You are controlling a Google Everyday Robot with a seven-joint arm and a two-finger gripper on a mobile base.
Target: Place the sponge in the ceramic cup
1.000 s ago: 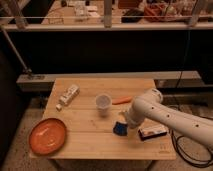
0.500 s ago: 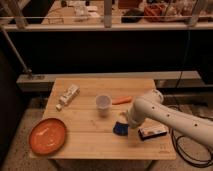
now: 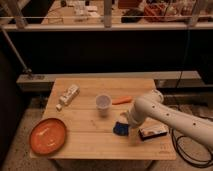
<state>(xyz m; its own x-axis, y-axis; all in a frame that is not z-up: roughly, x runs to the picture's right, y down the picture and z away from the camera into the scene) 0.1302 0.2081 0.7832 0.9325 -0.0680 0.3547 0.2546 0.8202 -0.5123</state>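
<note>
Wooden worktop in a dim room, with a dark barrier behind it. The gripper, at the end of a white arm that reaches in from the right, points down near the middle of the worktop, raised above it, just right of the sponge. It is not pinching the sponge; whether it is spread or pressed together cannot be told. The sponge, a small dark-blue pad, sits low at the board, outside the cup; it rests there. The cup stands upright, mouth open, near the sponge, up and to the left of it. An orange stick lies just right of the cup. A black-and-white packet lies right of the sponge, under the arm. Well apart to the left are a pale bottle on its side and, at the front corner, an orange plate.

Handling, as a judgement: the sponge is probably light, soft and springy, not slippery, and gives under a pinch. A hold across its short width near the middle suits it. It looks about as wide as the cup's mouth, so it may need to go in edgewise or slightly squeezed. The cup is hard, breakable and small enough to tip if nudged.
</note>
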